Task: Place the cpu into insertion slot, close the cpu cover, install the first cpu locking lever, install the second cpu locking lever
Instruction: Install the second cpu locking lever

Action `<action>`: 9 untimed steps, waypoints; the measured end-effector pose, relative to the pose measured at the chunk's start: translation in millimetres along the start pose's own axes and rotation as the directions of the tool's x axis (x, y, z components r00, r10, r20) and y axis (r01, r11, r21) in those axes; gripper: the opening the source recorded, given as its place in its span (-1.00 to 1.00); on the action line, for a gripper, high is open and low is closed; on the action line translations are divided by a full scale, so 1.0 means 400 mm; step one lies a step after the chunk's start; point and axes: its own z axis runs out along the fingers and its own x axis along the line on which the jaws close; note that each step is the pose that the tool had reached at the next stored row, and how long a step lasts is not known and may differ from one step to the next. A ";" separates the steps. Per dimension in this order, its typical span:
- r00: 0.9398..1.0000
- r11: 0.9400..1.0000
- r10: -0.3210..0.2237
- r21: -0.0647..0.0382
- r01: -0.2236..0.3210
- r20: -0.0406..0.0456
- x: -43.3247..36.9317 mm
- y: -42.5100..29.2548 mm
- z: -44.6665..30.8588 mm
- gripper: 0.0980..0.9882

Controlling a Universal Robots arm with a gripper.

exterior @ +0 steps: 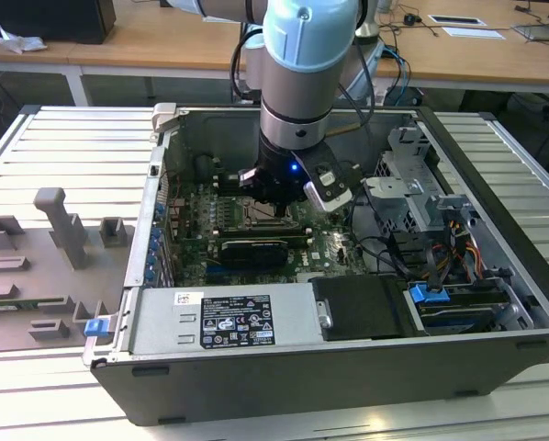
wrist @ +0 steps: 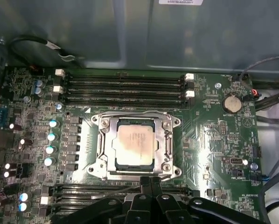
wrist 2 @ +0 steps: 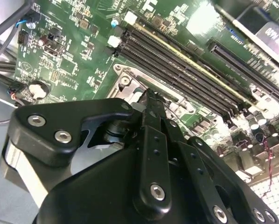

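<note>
The cpu (wrist: 135, 147), a pale silver-beige square, lies flat in the middle of the green motherboard (wrist: 209, 140). The silvery cpu cover (wrist: 163, 140) is down around it as a frame, hiding the insertion slot beneath. A thin wire locking lever (wrist: 130, 113) runs along the cover's edge beside the memory slots (wrist: 125, 86). My gripper (wrist: 151, 184) has its black fingers together at the cover's opposite edge, and I see nothing between them. The second wrist view shows the gripper (wrist 2: 151, 99) just over a corner of the cover (wrist 2: 125, 80). In the exterior view the gripper (exterior: 276, 204) reaches down into the open computer case (exterior: 284, 386).
A black expansion card (exterior: 253, 250) lies just in front of the socket, and a grey power supply (exterior: 224, 322) lines the case's front. Loose cables (exterior: 394, 248) and a drive cage (exterior: 408, 175) fill the exterior view's right. Grey fixtures (exterior: 59, 230) stand outside on its left.
</note>
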 end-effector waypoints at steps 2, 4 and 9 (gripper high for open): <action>1.000 1.000 0.000 -0.001 0.000 0.000 0.001 -0.002 0.000 -0.98; 1.000 1.000 0.000 -0.002 0.000 0.000 0.008 -0.005 -0.001 -0.98; 1.000 1.000 0.000 -0.006 0.000 0.000 0.033 -0.010 -0.002 -0.98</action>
